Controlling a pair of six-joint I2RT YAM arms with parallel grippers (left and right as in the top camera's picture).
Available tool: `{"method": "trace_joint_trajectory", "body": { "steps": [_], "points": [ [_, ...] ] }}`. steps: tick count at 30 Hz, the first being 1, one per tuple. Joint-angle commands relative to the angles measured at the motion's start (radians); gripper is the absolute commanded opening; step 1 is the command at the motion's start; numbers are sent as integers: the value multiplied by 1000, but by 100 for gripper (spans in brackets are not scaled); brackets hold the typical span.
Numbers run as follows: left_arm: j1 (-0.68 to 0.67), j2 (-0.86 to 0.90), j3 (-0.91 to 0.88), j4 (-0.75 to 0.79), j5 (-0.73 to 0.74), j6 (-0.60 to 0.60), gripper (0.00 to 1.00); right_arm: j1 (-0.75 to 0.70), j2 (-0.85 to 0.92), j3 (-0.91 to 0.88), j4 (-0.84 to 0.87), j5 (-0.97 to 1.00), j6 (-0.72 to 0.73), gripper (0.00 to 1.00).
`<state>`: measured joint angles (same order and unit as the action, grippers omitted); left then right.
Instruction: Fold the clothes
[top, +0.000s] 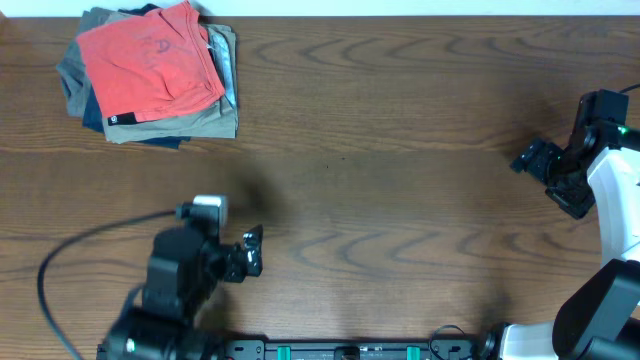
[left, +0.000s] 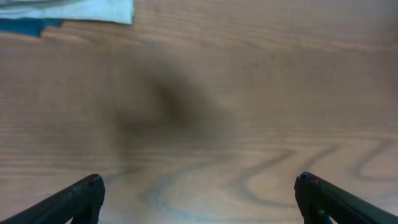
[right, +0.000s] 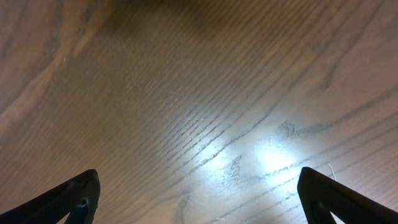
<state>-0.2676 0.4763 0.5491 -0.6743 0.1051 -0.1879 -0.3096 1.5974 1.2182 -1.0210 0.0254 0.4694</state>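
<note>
The coral-red T-shirt (top: 150, 68) lies folded flat on top of a pile at the table's far left corner. My left gripper (top: 250, 252) is near the front edge, well short of the pile, and stands open over bare wood (left: 199, 199). My right gripper (top: 530, 158) hovers at the right side of the table, far from the shirt. It too is open with nothing between its fingers (right: 199, 196). Neither wrist view shows the red shirt.
Under the shirt sit khaki, grey and blue folded garments (top: 222, 110) and a black edge with a white tag (top: 125, 120). A pale cloth edge (left: 93, 9) of that pile shows at the top left of the left wrist view. A black cable (top: 80, 245) trails from the left arm.
</note>
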Motion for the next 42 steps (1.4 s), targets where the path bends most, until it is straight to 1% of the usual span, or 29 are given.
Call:
{"method": "trace_joint_trajectory", "body": {
  "steps": [1,3,10,16,20,28,38,42],
  "points": [
    [58,-192,-144,66,0,57,98,-3,-6,12,0,4,-7,99],
    [91,-296,-217,108,5,56,98,-3,-6,12,0,4,-6,99],
    [148,-470,-340,227,3,57,98,-3,-6,12,0,4,-6,99],
    [209,-475,-414,364,4,56,98,-3,-6,12,0,4,-6,99],
    [221,-475,-451,434,4,57,98,-3,-6,12,0,4,-6,99],
    [233,-475,-543,639,4,57,98,-3,-6,12,0,4,-6,99],
    [303,-475,-545,613,0,56,98,-3,-6,12,0,4,-6,99],
    [305,-475,-545,613,0,56,98,-3,-6,12,0,4,-6,99]
  ]
}}
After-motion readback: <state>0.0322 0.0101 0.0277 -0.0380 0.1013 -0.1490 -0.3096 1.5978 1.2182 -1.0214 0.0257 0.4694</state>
